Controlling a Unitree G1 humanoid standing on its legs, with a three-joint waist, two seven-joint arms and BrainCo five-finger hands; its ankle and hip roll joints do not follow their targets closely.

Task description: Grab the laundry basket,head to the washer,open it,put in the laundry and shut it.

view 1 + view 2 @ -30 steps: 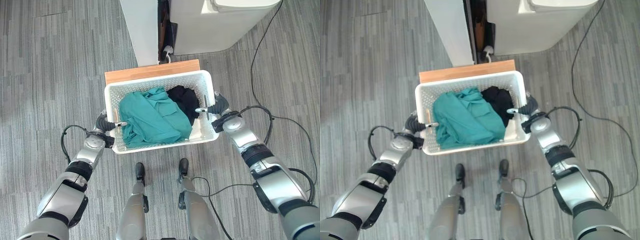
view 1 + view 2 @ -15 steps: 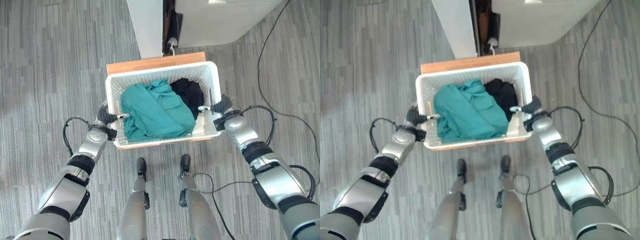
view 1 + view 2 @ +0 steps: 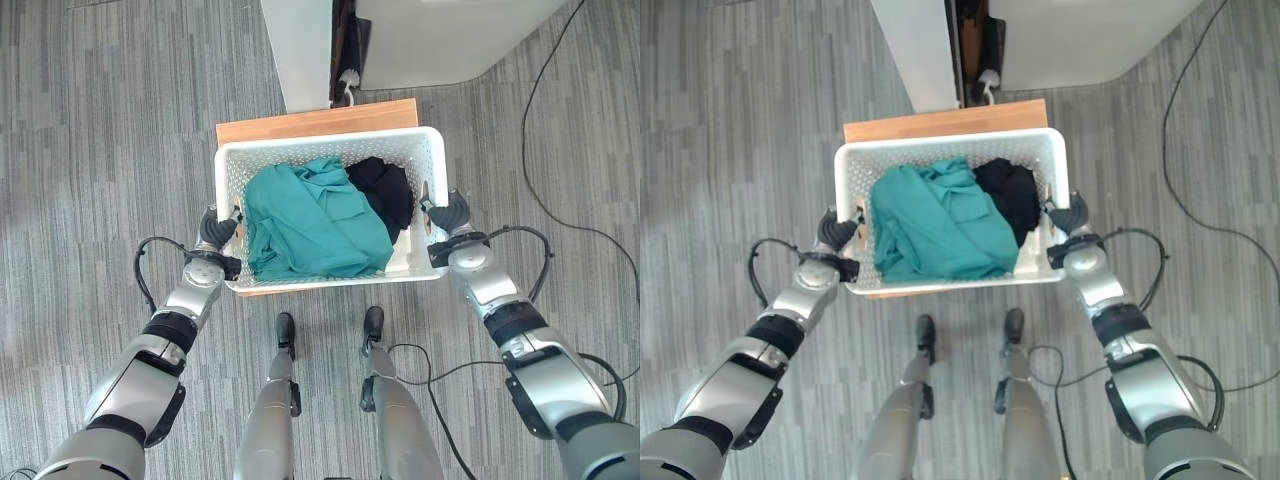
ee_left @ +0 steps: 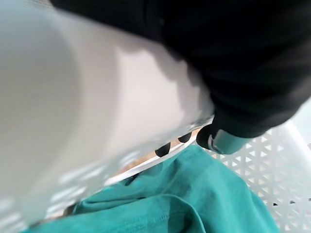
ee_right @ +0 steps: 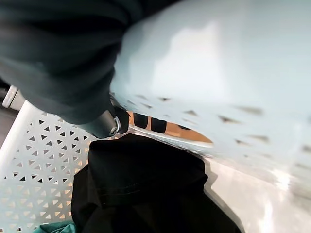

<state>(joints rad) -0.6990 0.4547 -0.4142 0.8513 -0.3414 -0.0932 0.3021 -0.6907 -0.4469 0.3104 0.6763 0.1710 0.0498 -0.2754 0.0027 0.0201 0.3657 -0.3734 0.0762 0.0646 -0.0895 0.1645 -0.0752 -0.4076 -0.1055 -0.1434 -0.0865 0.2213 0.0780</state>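
Note:
A white laundry basket [image 3: 330, 140] sits just in front of me over a wooden board [image 3: 310, 120]. A teal garment [image 3: 305, 225] fills its left and middle, and a black garment [image 3: 385, 195] lies at its right. My left hand [image 3: 213, 232] grips the basket's left handle. In the left wrist view its dark fingertips [image 4: 163, 148] poke through the slot above the teal garment [image 4: 194, 194]. My right hand [image 3: 450, 215] grips the right handle. There its fingertips [image 5: 141, 120] curl through the slot above the black garment [image 5: 146, 179].
A white washer [image 3: 450, 35] stands straight ahead beyond the board, with a tall white panel [image 3: 300, 50] to its left and a dark gap between them. A thin black cable [image 3: 530, 120] runs over the grey carpet at the right.
The whole view has shifted. Both hands have drawn in tight against the basket's sides, and the silver fingers that reached inside the basket now barely show.

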